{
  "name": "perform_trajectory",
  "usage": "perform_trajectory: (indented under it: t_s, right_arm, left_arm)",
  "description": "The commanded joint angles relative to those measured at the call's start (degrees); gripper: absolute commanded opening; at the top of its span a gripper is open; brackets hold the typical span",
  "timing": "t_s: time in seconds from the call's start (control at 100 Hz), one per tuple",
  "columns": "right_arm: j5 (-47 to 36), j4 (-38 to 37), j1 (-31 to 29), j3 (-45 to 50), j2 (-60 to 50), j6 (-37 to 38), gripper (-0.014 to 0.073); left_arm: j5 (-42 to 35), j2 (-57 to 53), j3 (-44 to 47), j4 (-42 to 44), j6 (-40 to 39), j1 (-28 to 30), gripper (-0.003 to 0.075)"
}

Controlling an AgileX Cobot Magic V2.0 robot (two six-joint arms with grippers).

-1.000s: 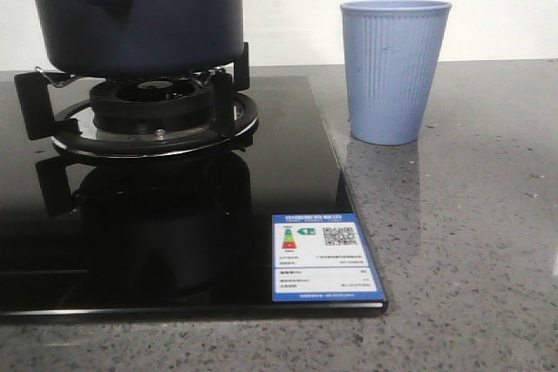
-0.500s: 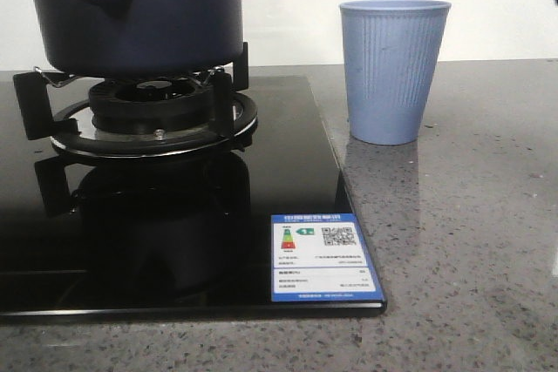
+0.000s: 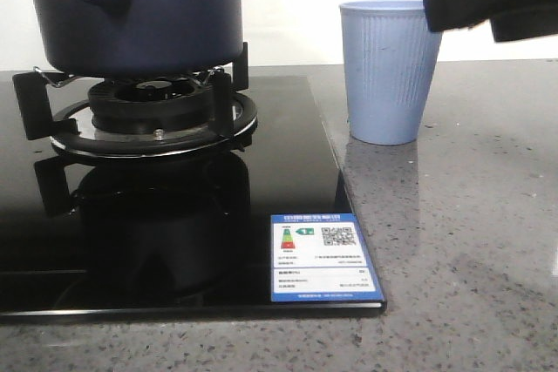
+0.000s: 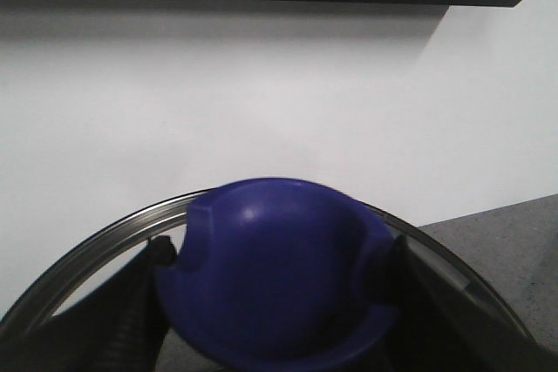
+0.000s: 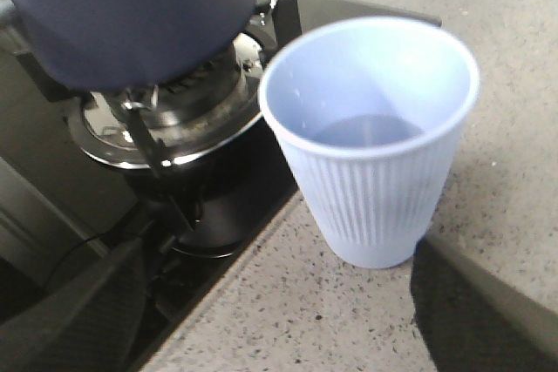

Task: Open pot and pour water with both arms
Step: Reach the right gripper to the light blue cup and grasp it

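Observation:
The dark navy pot (image 3: 139,10) sits on the gas burner (image 3: 153,115) at the far left, its stubby handle pointing forward; its top is cut off by the frame. My left gripper (image 4: 279,302) is shut on the blue knob (image 4: 270,250) of a lid with a metal rim (image 4: 96,246), held up against the white wall. It does not show in the front view. My right gripper (image 3: 493,2) hangs just right of the light blue ribbed cup (image 3: 392,71), level with its rim. The right gripper (image 5: 283,302) is open; the cup (image 5: 375,172) holds some water, with the pot (image 5: 131,15) beyond.
The black glass stove top (image 3: 174,241) covers the left half, with a blue energy label (image 3: 323,259) at its front right corner. Grey speckled counter (image 3: 462,241) lies to the right and front. A white wall is behind.
My right gripper has come into the front view from the top right and dropped to the cup's rim. Pot and cup have not moved.

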Motion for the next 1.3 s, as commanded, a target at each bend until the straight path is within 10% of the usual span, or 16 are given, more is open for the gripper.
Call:
perform_trajectory:
  t_s: [0.0, 0.25, 1.29]
  right_arm:
    - [0.26, 10.39, -0.21, 0.12, 0.45, -8.56, 0.0541]
    - [4.43, 20.65, -0.21, 0.44, 7.27, -20.93, 0.0541]
    - [5.65, 20.65, -0.21, -6.64, 17.47, -25.02, 0.0541]
  left_arm:
    - [-3.49, -2.3, -2.4, -2.21, -0.47, 0.05, 0.0417]
    - [-3.49, -2.3, -2.4, -2.21, -0.47, 0.05, 0.0417]
    - [-4.45, -2.3, -2.4, -2.21, -0.47, 0.05, 0.0417]
